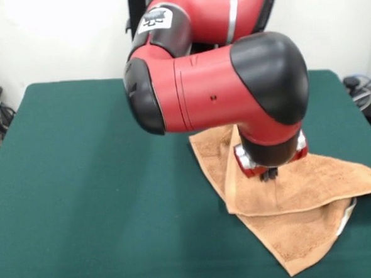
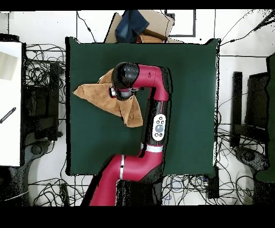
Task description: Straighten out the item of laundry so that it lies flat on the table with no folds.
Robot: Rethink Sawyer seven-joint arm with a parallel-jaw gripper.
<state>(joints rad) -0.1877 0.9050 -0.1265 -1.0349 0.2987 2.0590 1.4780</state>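
Note:
The light-brown towel point(image 1: 290, 202) lies on the green table point(image 1: 81, 183) at the right of the front view. It is folded over itself, with an upper layer across a lower pointed corner, and its white label point(image 1: 346, 216) shows at the right edge. My gripper point(image 1: 269, 173) hangs under the red and black wrist and is down at the towel's upper layer; only its dark tip shows. In the overhead view the towel point(image 2: 94, 92) lies toward the left on the table point(image 2: 188, 80), and the arm's wrist point(image 2: 124, 75) covers its middle and hides the gripper.
A cardboard box with a blue cloth point(image 2: 138, 24) stands beyond the table's far edge in the overhead view. Cables point(image 2: 40, 70) lie on the floor around the table. A white surface point(image 2: 11, 102) stands at the left.

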